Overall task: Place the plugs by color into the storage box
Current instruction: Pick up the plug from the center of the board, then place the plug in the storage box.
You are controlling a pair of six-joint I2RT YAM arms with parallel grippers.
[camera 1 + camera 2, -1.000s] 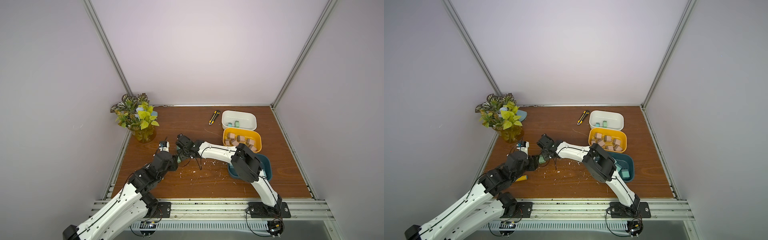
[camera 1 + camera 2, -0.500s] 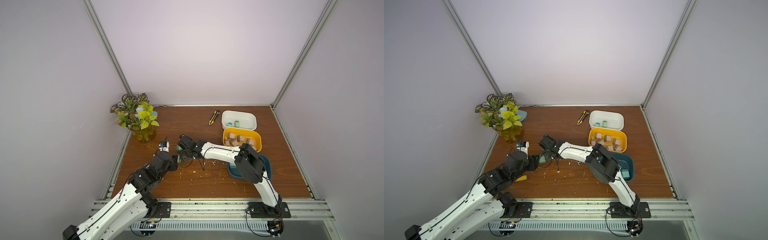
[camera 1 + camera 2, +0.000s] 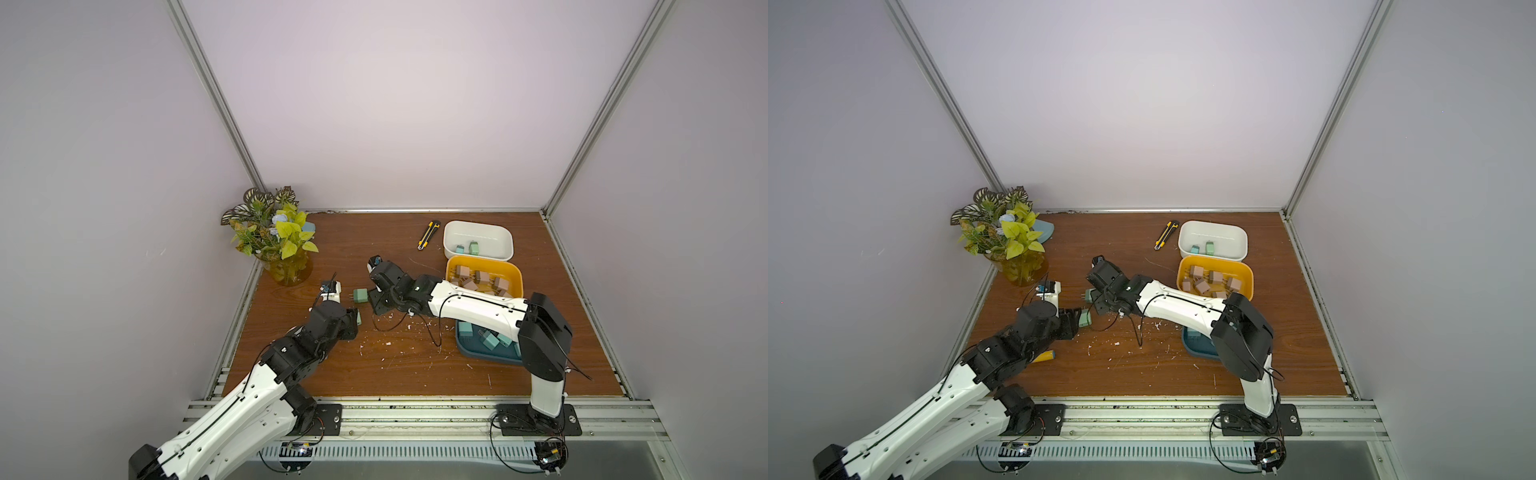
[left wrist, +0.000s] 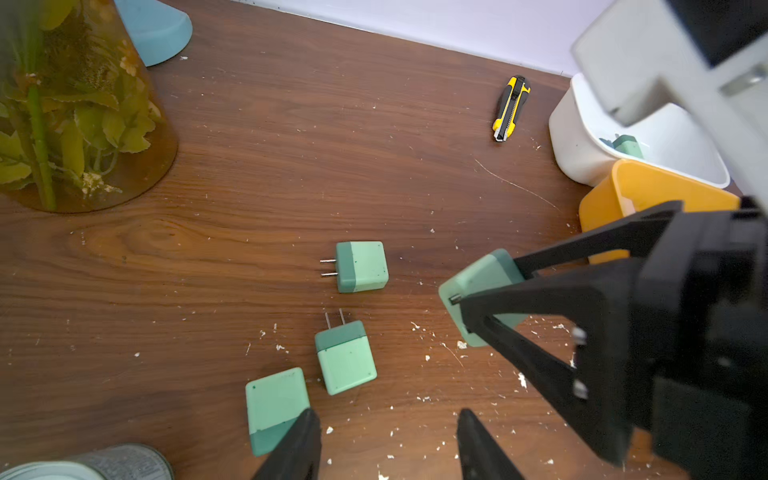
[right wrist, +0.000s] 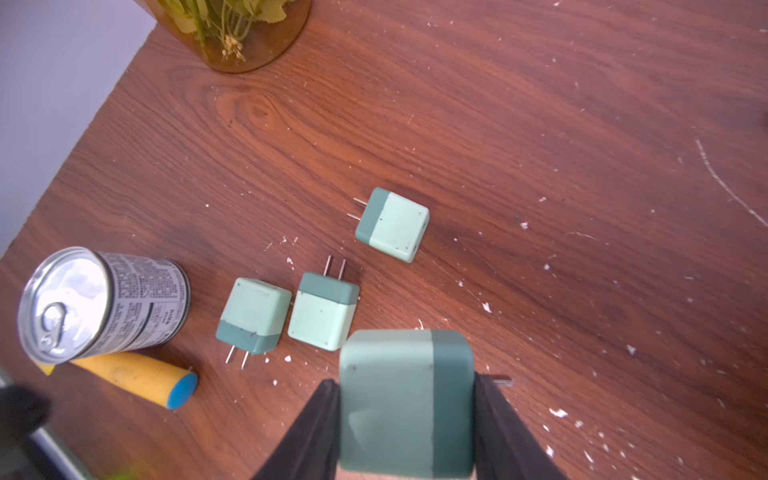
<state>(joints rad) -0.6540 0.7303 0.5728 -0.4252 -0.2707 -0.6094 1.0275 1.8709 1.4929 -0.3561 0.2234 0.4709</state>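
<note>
My right gripper is shut on a mint green plug, held well above the wood; in the left wrist view this plug sits between its black fingers. Three more mint green plugs lie loose on the table. My left gripper is open over bare wood, one finger beside the nearest plug. The storage box is three bins: a white bin holding two plugs, a yellow bin with several pink plugs, and a blue bin with teal plugs.
An amber vase of plants stands at the back left. A yellow-black utility knife lies left of the white bin. A tin can and a yellow stick with a blue tip lie near the left edge. White crumbs litter the wood.
The right gripper's jaws have closed on the green plug, and the right arm's elbow has swung to the right. The left arm has barely moved.
</note>
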